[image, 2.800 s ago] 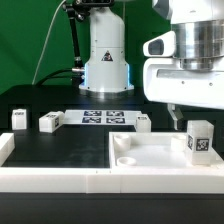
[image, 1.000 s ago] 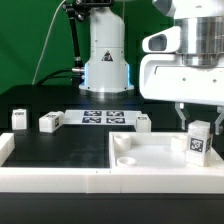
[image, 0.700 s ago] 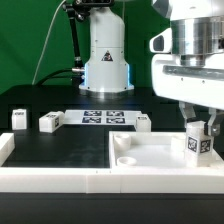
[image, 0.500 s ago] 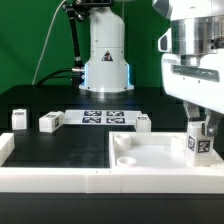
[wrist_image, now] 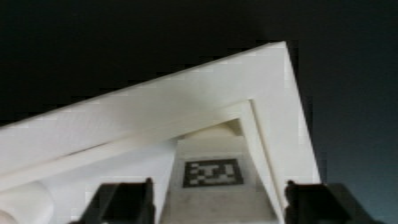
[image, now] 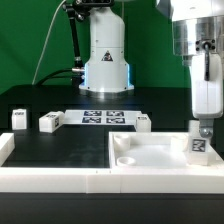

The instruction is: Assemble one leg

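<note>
No readable text or brand anywhere; the only markings showing are black-and-white square tags, on the leg (image: 198, 145), the marker board (image: 103, 118) and the small white blocks, and a triangular warning sticker on the robot base behind. The leg, a small white upright post, is standing on the white square panel (image: 150, 152) at the exterior view's right. The gripper (image: 203, 127) is right over its top, fingers (wrist_image: 123, 199) closed on either side of it in the wrist view, the leg clamped.
</note>
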`<state>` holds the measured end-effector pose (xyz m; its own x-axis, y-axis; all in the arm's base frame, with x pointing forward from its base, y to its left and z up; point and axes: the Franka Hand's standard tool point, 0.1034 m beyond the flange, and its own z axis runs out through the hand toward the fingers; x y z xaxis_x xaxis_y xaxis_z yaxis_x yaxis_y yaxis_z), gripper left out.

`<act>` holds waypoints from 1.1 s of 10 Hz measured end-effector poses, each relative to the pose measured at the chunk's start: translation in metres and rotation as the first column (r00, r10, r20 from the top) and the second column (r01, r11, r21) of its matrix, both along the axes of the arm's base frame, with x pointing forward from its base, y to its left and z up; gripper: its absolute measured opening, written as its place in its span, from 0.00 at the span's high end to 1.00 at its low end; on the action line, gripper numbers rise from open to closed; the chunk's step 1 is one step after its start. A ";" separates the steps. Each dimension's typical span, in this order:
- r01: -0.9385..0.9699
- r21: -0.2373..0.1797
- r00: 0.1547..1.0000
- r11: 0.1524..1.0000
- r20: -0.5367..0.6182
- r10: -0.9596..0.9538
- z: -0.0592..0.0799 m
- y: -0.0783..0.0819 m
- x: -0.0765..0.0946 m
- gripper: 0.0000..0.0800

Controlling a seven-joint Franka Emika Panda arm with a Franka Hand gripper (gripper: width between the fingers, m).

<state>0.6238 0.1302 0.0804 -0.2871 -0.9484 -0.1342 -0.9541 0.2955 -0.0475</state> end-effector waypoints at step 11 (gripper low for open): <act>-0.831 -0.071 0.553 0.552 0.020 0.833 0.003 -0.006 0.000 0.19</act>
